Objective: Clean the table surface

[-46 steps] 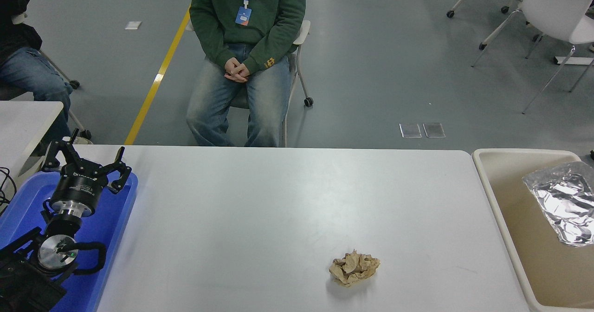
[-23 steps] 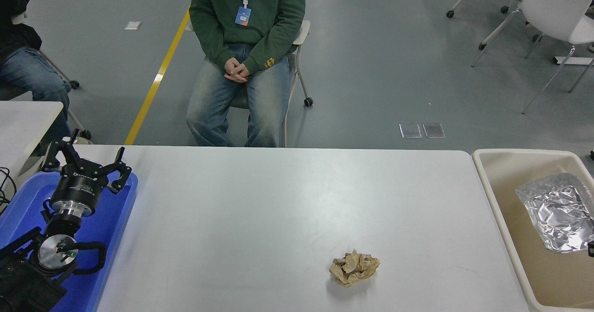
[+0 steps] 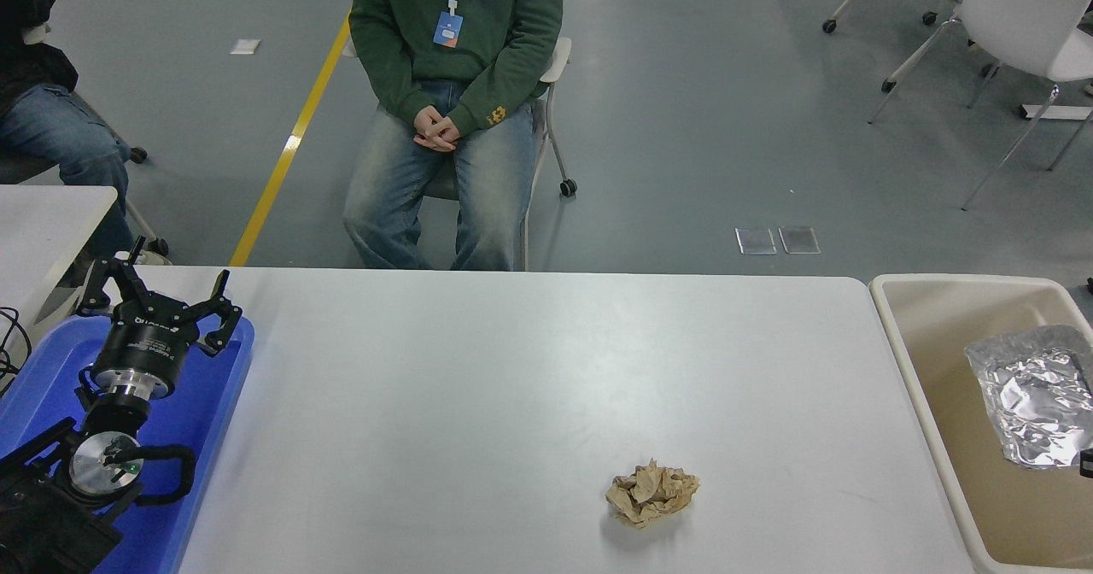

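The table surface [image 3: 478, 386] is a wide white-grey top filling the lower picture. A crumpled brown paper ball [image 3: 651, 494] lies on it, right of the middle and near the front edge. My right gripper holds a crumpled sheet of silver foil [image 3: 1037, 395] over the beige bin [image 3: 905, 352] at the table's right end. Of my right arm only a small black tip [image 3: 1086, 463] shows at the right edge, just below the foil. My left gripper [image 3: 158, 296] is parked open and empty over the blue tray [image 3: 213, 403] at the lower left.
A person in a green hoodie [image 3: 452, 87] sits on a chair beyond the far edge, hands clasped. Another person [image 3: 43, 121] sits at the top left, behind a smaller white table [image 3: 43, 224]. White chairs [image 3: 1016, 27] stand at the top right.
The foil sheet has moved lower over the bin and shifted, ending a little further right. A black tip of the right arm came into view at the right edge. The left arm has not moved.
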`<action>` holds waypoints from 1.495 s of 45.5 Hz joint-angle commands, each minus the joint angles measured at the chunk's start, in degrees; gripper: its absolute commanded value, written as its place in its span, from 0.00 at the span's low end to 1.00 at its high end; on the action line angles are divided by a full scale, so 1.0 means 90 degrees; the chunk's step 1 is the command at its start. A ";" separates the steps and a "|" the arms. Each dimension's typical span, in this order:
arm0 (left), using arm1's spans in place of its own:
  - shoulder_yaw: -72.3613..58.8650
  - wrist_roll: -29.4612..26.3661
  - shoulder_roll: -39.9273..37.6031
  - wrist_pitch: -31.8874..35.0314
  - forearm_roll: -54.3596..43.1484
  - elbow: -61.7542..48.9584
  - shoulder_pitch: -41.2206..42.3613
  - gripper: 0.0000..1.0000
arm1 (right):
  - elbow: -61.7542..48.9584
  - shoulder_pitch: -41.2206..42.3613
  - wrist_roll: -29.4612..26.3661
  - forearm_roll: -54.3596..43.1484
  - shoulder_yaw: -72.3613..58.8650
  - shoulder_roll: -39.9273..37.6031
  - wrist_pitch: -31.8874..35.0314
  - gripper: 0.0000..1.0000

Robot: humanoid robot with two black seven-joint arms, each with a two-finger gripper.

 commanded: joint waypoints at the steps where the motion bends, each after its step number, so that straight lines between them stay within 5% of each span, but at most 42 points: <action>1: 0.0000 0.0000 0.0000 0.0000 0.0000 0.0000 0.0000 1.00 | -0.0001 -0.0021 -0.0030 0.0026 -0.0014 0.0014 0.0014 0.00; 8: 0.0000 0.0000 0.0000 0.0000 0.0000 0.0000 0.0000 1.00 | -0.0001 -0.0011 -0.0030 0.0035 0.0005 0.0014 0.0053 0.04; 10: 0.0000 0.0000 0.0000 0.0000 0.0000 0.0000 0.0000 1.00 | -0.0011 -0.0021 -0.0021 0.0016 -0.0005 0.0004 0.0101 0.38; 13: 0.0000 0.0000 0.0000 0.0000 0.0000 0.0000 0.0000 1.00 | -0.0011 -0.0011 -0.0021 0.0025 -0.0005 0.0004 0.0277 0.62; 15: 0.0000 0.0000 0.0000 0.0000 0.0000 0.0000 0.0000 1.00 | -0.0011 0.0018 -0.0021 0.0035 0.0025 0.0004 0.0355 0.99; 68: 0.0000 0.0000 0.0000 0.0010 0.0000 0.0000 0.0000 1.00 | 0.0067 0.0681 -0.0021 0.1275 0.0385 -0.0152 0.0160 1.00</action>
